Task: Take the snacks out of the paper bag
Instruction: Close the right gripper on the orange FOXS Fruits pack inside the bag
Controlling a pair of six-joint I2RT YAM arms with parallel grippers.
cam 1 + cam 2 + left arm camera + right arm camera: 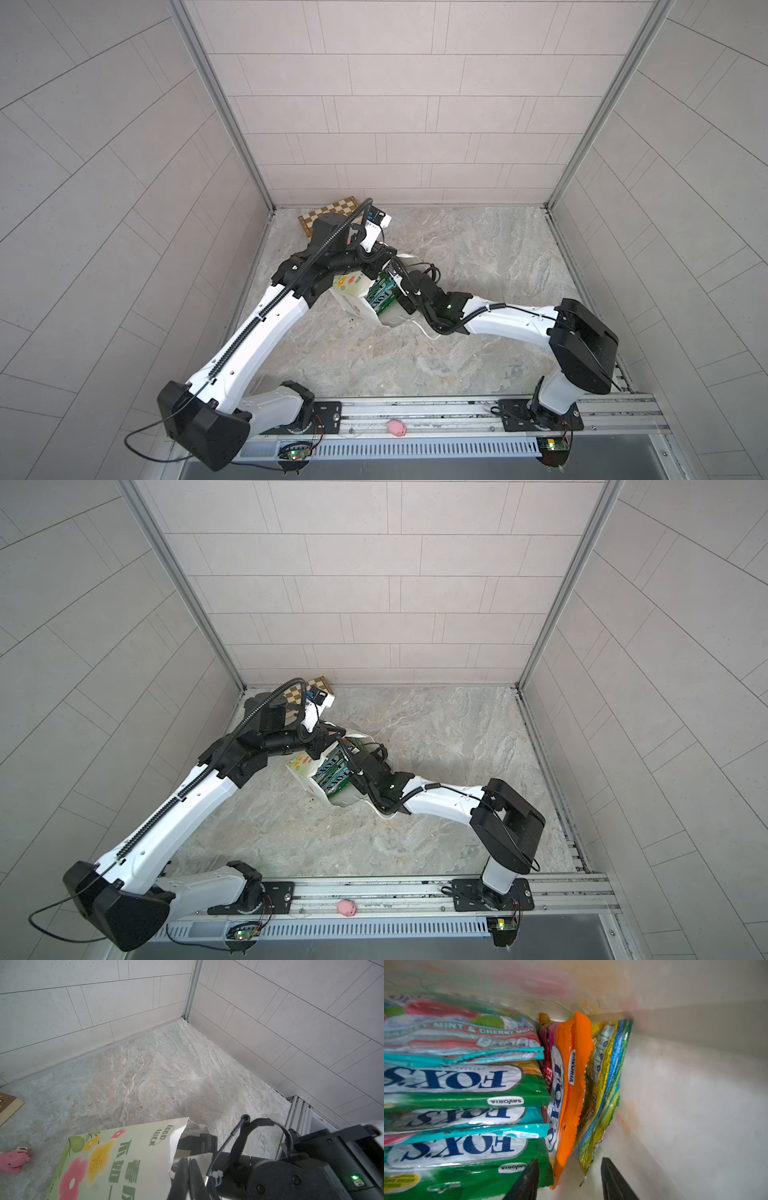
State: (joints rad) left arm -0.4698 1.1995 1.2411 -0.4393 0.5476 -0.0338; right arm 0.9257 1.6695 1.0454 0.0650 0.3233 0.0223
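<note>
Right gripper [569, 1178], closest to the lens, sits deep inside the paper bag [353, 293], jaws parted and gripping nothing. An orange packet [571, 1084] and a yellow-green packet [606, 1084] stand on edge in line with the gap, which suggests one of them is the pick being lined up. Beside them, teal and green packets lie stacked flat. None of the snacks [456, 1080] in view has left the bag, so the task looks barely begun. In both top views the bag lies on its side on the table [478, 270], a little toward nine o'clock of centre, its mouth turned toward four o'clock, where the right arm enters. Left gripper [188, 1167] is clenched at the bag's upper rim, apparently pinching the paper to hold the mouth open and keep the bag from sliding. A checkered board [328, 214] rests in the eleven o'clock corner; a round pink lump sits on the rail at six o'clock.
</note>
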